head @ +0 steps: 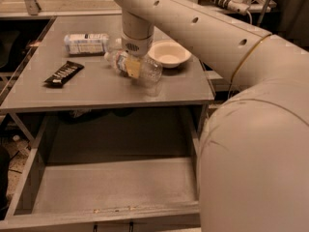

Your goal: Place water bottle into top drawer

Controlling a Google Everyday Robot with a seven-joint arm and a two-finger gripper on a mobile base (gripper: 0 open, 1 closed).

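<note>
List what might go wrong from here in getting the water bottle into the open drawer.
1. The water bottle lies on its side under the gripper. Being round and ribbed, it may roll or slip toward the white bowl close beside it.
2. The top drawer sits open below the table, so the bottle may clip the table's front edge on the way down.
</note>
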